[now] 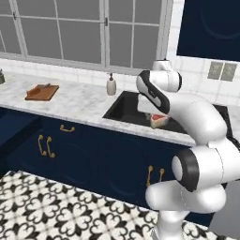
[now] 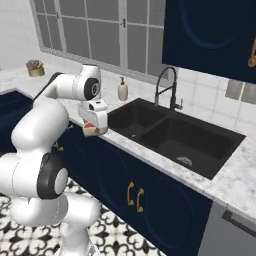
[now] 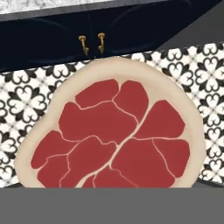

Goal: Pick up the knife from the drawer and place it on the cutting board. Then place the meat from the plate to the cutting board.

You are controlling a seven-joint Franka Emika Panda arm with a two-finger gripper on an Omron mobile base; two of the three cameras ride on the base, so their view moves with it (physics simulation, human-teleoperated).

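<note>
The end effector (image 2: 91, 131) grips the chunky red steak with its pale fat rim (image 3: 114, 131) in wide-set jaws, well apart from the brown wooden cutting board (image 1: 42, 92) on the marble desk (image 1: 79, 101); a shallow hold could drop it.

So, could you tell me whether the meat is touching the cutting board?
Apart: the left base view shows the meat by the sink, a long stretch of counter from the cutting board.

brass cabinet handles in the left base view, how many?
5. One drawer pull under the counter, a vertical pair below it to the left, another vertical pair under the sink beside the arm. More may hide behind the arm.
</note>
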